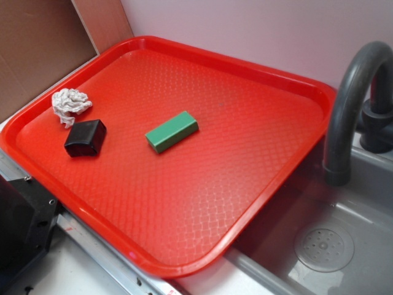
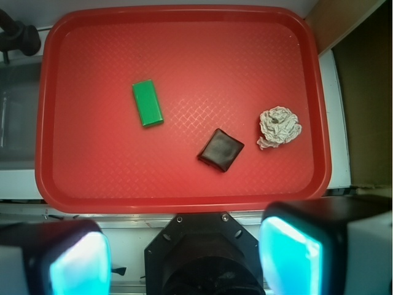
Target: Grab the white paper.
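The white paper is a crumpled off-white wad lying on the red tray near its left rim. In the wrist view the white paper is at the right side of the tray. My gripper is high above the tray's near edge, open and empty; its two fingers with cyan pads stand wide apart at the bottom of the wrist view. The gripper does not show in the exterior view.
A glossy black block lies right beside the paper, also in the wrist view. A green rectangular block lies mid-tray, also in the wrist view. A grey sink with a faucet is right of the tray. The black robot base is at the front left.
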Controlling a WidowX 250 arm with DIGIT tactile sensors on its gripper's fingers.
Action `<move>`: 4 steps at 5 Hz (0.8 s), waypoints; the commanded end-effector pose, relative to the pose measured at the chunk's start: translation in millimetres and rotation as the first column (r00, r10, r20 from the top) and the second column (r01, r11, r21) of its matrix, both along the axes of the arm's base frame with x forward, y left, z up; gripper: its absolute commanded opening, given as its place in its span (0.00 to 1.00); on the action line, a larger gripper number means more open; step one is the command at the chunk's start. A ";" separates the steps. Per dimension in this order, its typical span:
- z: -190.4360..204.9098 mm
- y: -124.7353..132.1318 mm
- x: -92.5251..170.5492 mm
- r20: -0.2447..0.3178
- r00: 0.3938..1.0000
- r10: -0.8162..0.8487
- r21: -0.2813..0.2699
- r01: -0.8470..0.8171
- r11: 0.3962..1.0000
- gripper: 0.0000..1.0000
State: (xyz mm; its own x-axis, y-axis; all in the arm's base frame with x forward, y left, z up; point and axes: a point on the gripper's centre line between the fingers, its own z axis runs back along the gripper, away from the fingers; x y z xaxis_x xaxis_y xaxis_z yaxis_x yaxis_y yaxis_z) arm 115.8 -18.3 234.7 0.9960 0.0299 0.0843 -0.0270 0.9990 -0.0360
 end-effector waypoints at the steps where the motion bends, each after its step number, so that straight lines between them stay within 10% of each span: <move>1: 0.0 0.0 0.0 0.000 1.000 0.000 0.000 0.000 1.000 1.00; 4: -44.6 68.7 27.6 0.158 0.764 0.625 0.015 -0.635 0.772 1.00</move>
